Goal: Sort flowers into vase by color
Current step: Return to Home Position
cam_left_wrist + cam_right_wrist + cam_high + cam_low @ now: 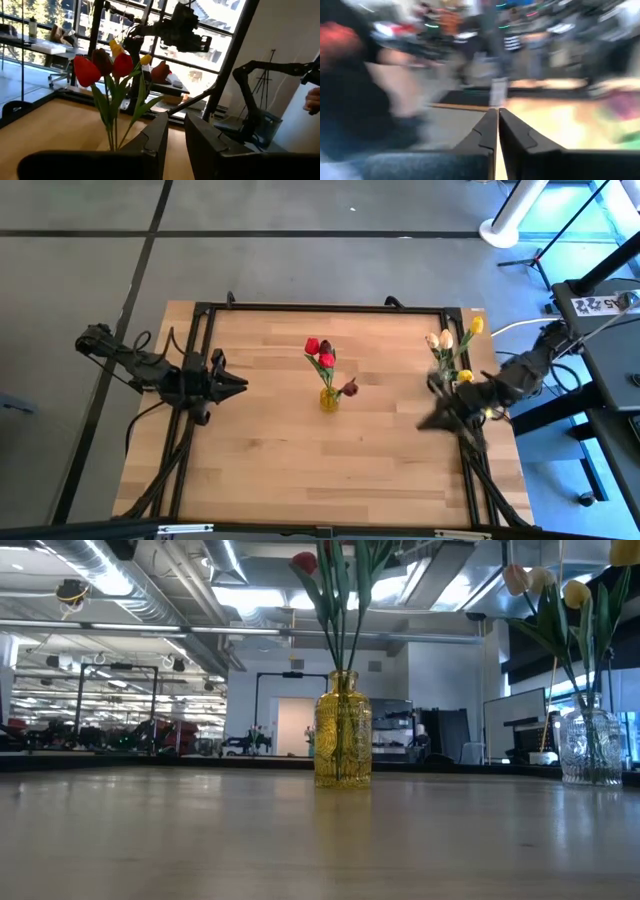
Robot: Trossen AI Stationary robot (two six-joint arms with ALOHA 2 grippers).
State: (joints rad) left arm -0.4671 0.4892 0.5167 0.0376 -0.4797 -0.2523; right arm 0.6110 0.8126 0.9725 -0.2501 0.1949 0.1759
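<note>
High view: one wooden tabletop (300,470) carries two bunches of flowers (326,360). At mid-table the yellow vase (329,399) holds two red tulips (312,346) and one maroon tulip (349,388) that droops low toward the right arm's side. A second dark head sits between the red ones. Near the right edge stand two cream tulips (440,339) and two yellow tulips (477,325). The left gripper (242,386) hangs over the left part of the tabletop, pointing at the yellow vase and well apart from it. The right gripper (425,423) shows as a dark blur just beside the cream and yellow bunch. Low view: two vases stand upright, the yellow one at centre with thin green stems rising from its neck. The clear vase (592,745) at the right holds the four pale heads on long leafy stems. Left wrist view: the left gripper's fingers (155,135) stand a narrow gap apart with nothing between them. Two red heads and two dark heads show just beyond. Right wrist view: the right gripper's fingers (485,131) are pressed together, empty.
</note>
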